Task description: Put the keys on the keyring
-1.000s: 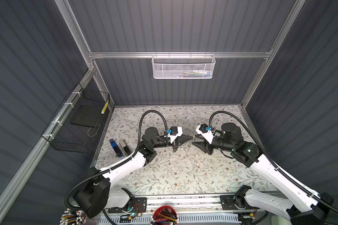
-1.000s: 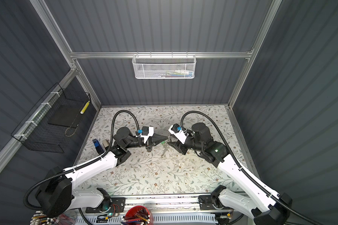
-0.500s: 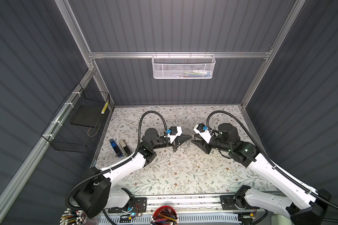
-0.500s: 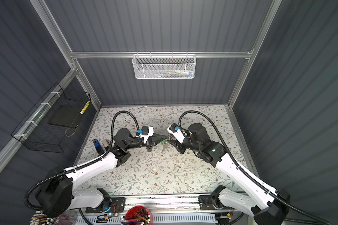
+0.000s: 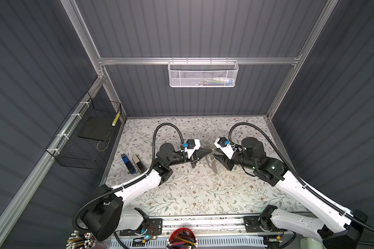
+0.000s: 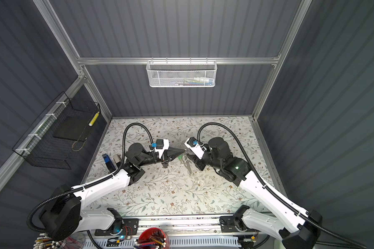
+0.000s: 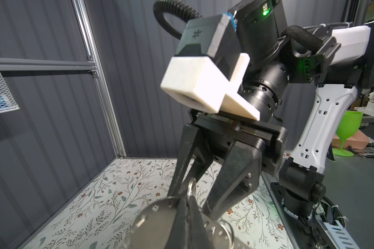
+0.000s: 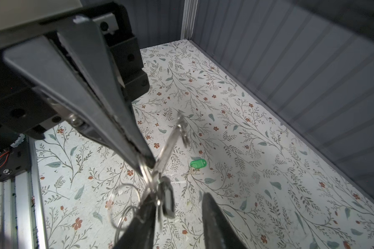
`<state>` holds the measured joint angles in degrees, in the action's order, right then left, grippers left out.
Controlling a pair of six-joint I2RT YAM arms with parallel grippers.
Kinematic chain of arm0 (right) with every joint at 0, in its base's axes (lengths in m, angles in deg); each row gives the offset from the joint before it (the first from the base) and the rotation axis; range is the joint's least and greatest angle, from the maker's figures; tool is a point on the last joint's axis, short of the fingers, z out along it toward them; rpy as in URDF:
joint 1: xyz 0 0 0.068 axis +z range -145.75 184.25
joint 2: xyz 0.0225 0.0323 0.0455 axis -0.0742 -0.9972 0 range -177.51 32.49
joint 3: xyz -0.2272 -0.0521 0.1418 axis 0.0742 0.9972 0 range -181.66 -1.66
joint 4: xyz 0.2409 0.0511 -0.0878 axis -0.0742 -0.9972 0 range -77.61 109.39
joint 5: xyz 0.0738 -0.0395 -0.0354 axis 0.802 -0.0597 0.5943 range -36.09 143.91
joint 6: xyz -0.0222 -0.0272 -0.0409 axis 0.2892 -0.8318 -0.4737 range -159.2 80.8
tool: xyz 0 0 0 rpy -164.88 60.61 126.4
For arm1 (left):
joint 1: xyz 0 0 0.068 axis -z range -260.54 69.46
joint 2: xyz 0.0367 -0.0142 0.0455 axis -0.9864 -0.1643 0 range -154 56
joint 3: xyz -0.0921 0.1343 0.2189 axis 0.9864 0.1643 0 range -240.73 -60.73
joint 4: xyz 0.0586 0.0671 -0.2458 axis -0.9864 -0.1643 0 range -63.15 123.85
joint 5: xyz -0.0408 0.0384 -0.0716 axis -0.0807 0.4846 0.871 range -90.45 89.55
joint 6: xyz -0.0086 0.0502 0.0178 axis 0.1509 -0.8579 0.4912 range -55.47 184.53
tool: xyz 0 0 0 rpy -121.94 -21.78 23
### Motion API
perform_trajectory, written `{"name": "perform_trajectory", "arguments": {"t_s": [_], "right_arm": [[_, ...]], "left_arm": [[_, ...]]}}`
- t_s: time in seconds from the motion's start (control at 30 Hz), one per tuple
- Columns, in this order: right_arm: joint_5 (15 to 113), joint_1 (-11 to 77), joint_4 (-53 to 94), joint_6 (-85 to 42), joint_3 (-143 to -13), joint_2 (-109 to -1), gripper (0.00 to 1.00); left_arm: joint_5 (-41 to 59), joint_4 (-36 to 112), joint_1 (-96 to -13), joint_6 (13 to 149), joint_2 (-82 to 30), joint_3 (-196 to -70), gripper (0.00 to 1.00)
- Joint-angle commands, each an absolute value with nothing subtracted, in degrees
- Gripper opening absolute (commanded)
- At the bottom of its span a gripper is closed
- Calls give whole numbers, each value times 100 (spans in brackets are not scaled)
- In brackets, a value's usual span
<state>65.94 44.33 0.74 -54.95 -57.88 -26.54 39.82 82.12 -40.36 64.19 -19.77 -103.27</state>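
While the left fingers [image 8: 108, 120] are clenching one end of the keyring [image 8: 171, 138] and holding it in the air between the two arms, the flat grey piece is showing almost edge-on in the right wrist view. Its long axis is running straight away from the pinched tips. In both top views it is trailing from those tips toward the front of the desk [image 8: 268, 151]. The right fingers [image 8: 214, 220] are standing apart, gripping nothing, and are straddling the black-tagged key [image 8: 168, 198]. That key is dangling at the pinched end among thin wire rings [image 8: 125, 184]; I cannot tell whether it is already threaded on. The green-tagged key [image 8: 197, 163] is lying flat on the desk, below the raised keyring and just past it from the right fingers, its small silver blade beside the bright oval tag. With the left arm occupied, the right arm is looking like the free one to fetch it, and it is sitting about as close.
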Motion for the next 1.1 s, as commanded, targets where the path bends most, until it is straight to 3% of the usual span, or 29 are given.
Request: {"name": "perform_trajectory", "arguments": {"t_s": [0.0,0.37,0.83,1.07], "right_arm": [[6622,4520,329,-5537,-5605,-2493,45],[6351,4714,626,-5572,-5608,-2605,49],[5144,4846,711,-5494,-5606,-2667,47],[5088,4879,745,-5482,-5489,-2624,46]], "left_arm": [[3860,8586,-4002,6575,-1941,-10304,0],[3712,8817,-3976,6725,-1998,-10253,0],[3642,8825,-3933,6729,-1993,-10220,0],[3667,8933,-3936,6818,-2030,-10222,0]]}}
